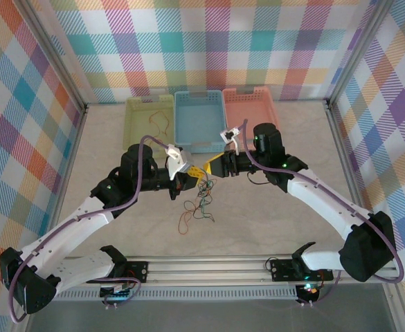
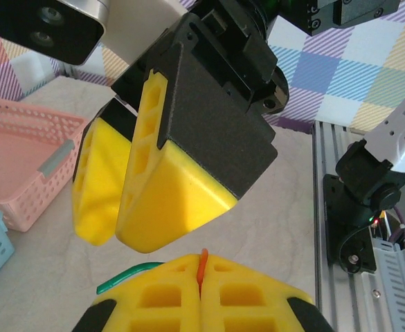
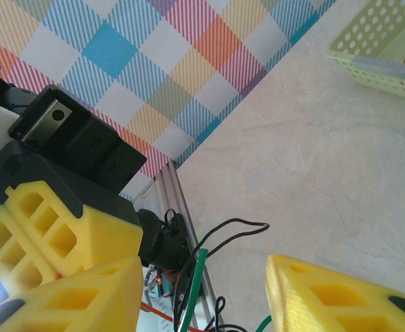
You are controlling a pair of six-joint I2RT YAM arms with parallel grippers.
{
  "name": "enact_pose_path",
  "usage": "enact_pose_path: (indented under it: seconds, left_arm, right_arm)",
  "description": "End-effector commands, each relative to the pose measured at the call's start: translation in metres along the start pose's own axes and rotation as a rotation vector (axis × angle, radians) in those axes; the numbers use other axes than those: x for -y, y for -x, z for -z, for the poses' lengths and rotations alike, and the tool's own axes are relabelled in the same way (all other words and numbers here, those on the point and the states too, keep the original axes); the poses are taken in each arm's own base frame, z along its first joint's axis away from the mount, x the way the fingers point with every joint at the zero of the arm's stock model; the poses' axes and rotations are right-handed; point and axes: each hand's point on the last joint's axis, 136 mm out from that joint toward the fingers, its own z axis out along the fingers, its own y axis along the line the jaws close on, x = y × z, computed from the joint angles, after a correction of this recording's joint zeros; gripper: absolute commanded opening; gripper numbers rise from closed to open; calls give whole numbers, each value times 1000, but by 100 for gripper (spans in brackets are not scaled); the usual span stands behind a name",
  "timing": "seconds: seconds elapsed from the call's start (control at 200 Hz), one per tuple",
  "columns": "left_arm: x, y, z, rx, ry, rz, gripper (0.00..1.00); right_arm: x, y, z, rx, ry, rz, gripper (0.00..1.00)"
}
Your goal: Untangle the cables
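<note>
A loose tangle of the cables (image 1: 199, 207) lies on the pale table (image 1: 105, 152) at the middle of the top view. Just above it, the left fingers (image 2: 212, 290) are pressed together on an orange-red strand (image 2: 203, 259), and the right fingers (image 1: 211, 167) stand spread with green and black strands between them. Farther off, at upper centre, a yellow-green basket (image 1: 143, 121), a blue basket (image 1: 199, 121) and a pink basket (image 1: 254, 107) sit in a row.

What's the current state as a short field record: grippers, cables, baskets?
left gripper: shut on orange cable
right gripper: open, green cable and black cable in the gap
tangle: trailing from the grippers onto the table
green basket: holds one orange strand
blue basket, pink basket: beside it, far edge
</note>
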Motion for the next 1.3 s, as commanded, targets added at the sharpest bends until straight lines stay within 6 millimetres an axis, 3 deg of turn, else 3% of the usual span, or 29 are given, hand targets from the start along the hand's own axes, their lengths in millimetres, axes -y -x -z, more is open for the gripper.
enact_pose_path:
  seconds: [0.0,0.365,0.58,0.71,0.895,0.97,1.055,1.205,1.295]
  left_arm:
    - [0,17,2,36,-10,-69,0]
    - [-5,12,-5,13,-8,-108,0]
    - [-5,12,-5,20,-8,-123,0]
    - [-4,10,-6,19,-12,-124,0]
    - [-6,9,-6,16,-4,-124,0]
    - [-6,10,-6,19,1,-124,0]
    - [-10,6,-7,12,17,-110,0]
    - [-23,-2,-3,6,110,7,0]
    - [-36,-27,1,-10,212,124,0]
  right_arm:
    - [0,-12,-4,-41,42,-77,50]
    - [4,-32,-10,-96,55,-157,46]
    - [22,-45,-15,-118,11,-230,46]
    - [23,-45,-17,-117,27,-245,44]
    - [20,-47,-18,-132,48,-250,30]
    - [17,-47,-18,-131,61,-244,19]
    - [13,-44,-15,-113,61,-216,0]
    - [10,-20,7,-2,-17,-91,0]
    - [10,2,31,110,-37,-44,0]
